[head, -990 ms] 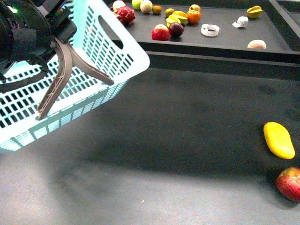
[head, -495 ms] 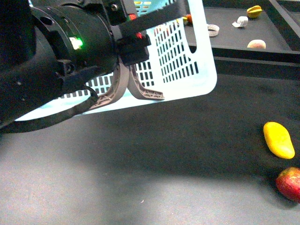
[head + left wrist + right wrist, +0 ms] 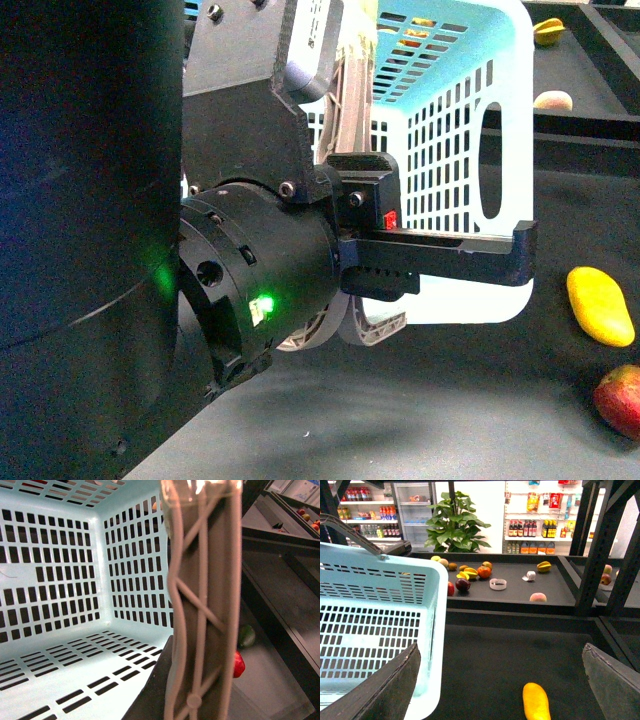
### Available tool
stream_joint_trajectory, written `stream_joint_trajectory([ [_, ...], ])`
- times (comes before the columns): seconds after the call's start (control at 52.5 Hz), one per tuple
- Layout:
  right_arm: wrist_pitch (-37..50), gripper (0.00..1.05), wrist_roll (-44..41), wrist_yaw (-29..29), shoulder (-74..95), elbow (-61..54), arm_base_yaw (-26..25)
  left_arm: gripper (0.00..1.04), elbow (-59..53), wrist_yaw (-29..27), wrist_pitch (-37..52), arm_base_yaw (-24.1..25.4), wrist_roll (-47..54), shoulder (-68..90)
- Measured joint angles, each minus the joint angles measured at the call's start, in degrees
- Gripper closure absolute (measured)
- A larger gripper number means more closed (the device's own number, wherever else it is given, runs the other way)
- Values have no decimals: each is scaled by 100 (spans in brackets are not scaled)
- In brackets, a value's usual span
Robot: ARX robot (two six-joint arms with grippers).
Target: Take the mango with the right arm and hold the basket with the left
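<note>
The mango lies on the dark table at the right, yellow and oblong. In the right wrist view the mango sits between the wide-apart fingers of my open right gripper, a little ahead of them and untouched. The light-turquoise basket hangs tilted above the table, left of the mango. My left gripper is shut on its grey-brown handle. The left arm fills the left of the front view and hides much of the basket. The basket is just left of the right gripper.
A red-and-yellow apple lies close to the mango, nearer to me. Behind the table a raised black shelf carries several fruits, among them a star fruit. Black frame posts stand at the right.
The left arm has swung the basket to the right and up, close to the camera, so the arm now blocks the left half. Mango and apple have not moved.
</note>
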Motion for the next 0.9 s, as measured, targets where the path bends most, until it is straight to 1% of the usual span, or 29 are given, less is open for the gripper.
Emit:
stream_joint_trajectory([
  [0.495,0,8,0,0,0,0,0,99,-109,-151,-13,-26,-11,-133],
  [0.743,0,8,2,0,0,0,0,99,-111,-142,-13,-24,-11,-133],
  [0.762,-4,8,2,28,4,0,4,99,-111,-140,-13,-24,-11,-133],
  [0.838,-302,8,131,780,345,138,131,99,-114,-138,-13,-24,-9,-133],
  [0.857,-240,8,146,962,570,162,107,99,-118,-138,-13,-24,-11,-133],
  [0.876,-44,8,164,1051,970,177,-24,99,-120,-140,-13,-24,-15,-140],
  [0.895,136,8,181,1032,1250,177,-142,99,-122,-138,-13,-24,-17,-142],
])
